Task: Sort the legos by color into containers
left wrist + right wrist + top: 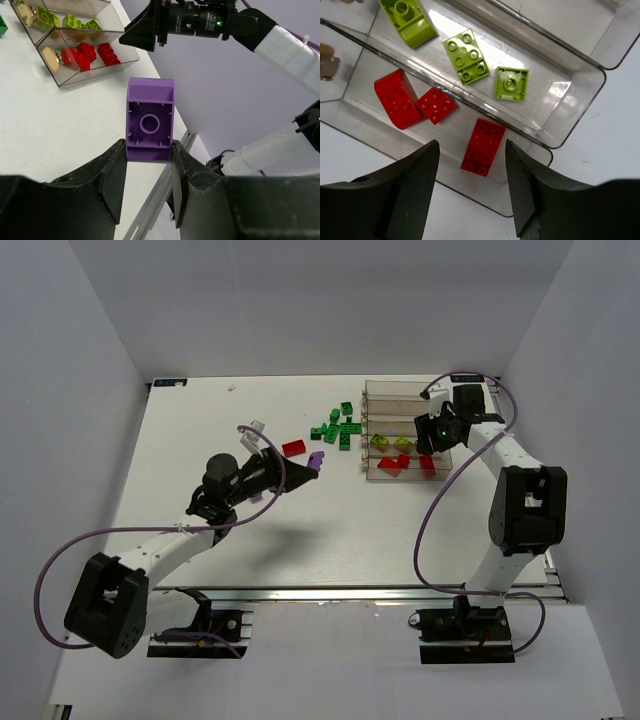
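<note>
My left gripper (148, 150) is shut on a purple lego (150, 120), held above the table left of the containers (400, 390); in the top view this gripper (305, 468) carries the purple lego (316, 461). My right gripper (472, 150) stands open over the red bin, and a red lego (482, 146) lies flat in the bin between its fingers, untouched. Two more red legos (395, 97) lie in that bin. Yellow-green legos (466, 56) fill the neighbouring bin. Dark green legos (338, 427) and one red lego (294, 448) lie loose on the table.
The clear bins (555, 100) stand side by side at the back right; the two far ones look empty. A small pale piece (252, 429) lies left of the loose bricks. The table's near edge has a metal rail (165, 185). White walls enclose the table.
</note>
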Controlling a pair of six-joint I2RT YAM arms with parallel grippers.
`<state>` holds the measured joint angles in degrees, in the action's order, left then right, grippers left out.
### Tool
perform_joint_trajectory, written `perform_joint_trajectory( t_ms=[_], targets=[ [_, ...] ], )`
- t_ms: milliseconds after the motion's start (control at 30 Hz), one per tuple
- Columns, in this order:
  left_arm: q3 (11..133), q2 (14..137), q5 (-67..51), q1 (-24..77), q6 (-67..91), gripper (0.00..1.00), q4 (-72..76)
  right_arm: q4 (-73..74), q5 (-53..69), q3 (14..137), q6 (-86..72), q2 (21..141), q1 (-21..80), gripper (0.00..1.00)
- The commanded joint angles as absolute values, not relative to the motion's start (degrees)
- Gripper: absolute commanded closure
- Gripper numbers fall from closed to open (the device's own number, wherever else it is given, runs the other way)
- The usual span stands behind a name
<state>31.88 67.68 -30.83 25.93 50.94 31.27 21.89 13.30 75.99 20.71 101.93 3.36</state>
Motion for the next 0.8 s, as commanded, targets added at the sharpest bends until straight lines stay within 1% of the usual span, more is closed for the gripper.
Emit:
perform_joint_trajectory(
  t_ms=[0, 133, 167, 200, 267, 367, 400, 433, 467, 533, 633, 667, 733, 767],
  targets=[
    [37.1, 71.4, -31.9, 27.1, 48.9, 1.0, 32.0, 24.8, 17.6, 79.3, 20.6, 99.6, 2.0, 0.39],
    [42.0, 77.4, -32.0, 28.9, 47.4, 1.0, 31.0, 27.4, 25.4, 81.6, 22.0, 97.7, 0.6, 0.37],
    [43.1, 78.7, -32.0, 29.3, 47.2, 1.0, 30.8, 28.0, 30.0, 81.7, 22.8, 97.1, -0.5, 0.37],
    [45.5, 80.1, -32.1, 29.9, 46.9, 1.0, 30.5, 28.6, 32.3, 81.8, 23.5, 96.1, -1.5, 0.38],
    [48.2, 84.5, -31.8, 30.4, 46.1, 1.0, 29.1, 29.0, 38.2, 81.2, 24.1, 95.0, -2.8, 0.44],
    [54.3, 90.7, -30.5, 31.4, 44.9, 1.0, 26.8, 28.7, 44.6, 80.2, 24.0, 93.3, -4.4, 0.76],
    [55.7, 92.1, -29.5, 31.6, 44.7, 1.0, 26.1, 28.6, 45.7, 79.8, 23.7, 92.6, -4.7, 0.93],
    [58.2, 93.5, -28.7, 31.7, 44.7, 1.0, 26.5, 28.5, 46.7, 79.5, 23.5, 92.4, -5.0, 0.98],
    [59.5, 96.4, -27.2, 31.8, 45.1, 1.0, 26.8, 28.0, 48.1, 78.6, 23.1, 92.2, -5.6, 1.0],
    [62.5, 99.7, -25.9, 32.0, 45.6, 1.0, 27.3, 27.5, 48.7, 77.8, 22.2, 91.3, -5.9, 1.0],
    [71.4, 107.6, -24.1, 32.2, 45.0, 1.0, 25.0, 26.5, 49.2, 75.9, 21.5, 90.4, -6.4, 0.97],
    [76.4, 109.6, -23.9, 32.3, 45.0, 1.0, 24.4, 26.3, 49.7, 75.5, 21.2, 90.3, -6.4, 0.97],
    [81.4, 115.7, -22.5, 32.7, 45.3, 1.0, 22.7, 25.9, 50.4, 74.9, 20.4, 89.8, -6.7, 0.96],
    [86.6, 117.7, -22.6, 32.8, 45.7, 1.0, 22.3, 25.9, 51.0, 74.9, 20.2, 89.7, -6.8, 0.95]
  ],
)
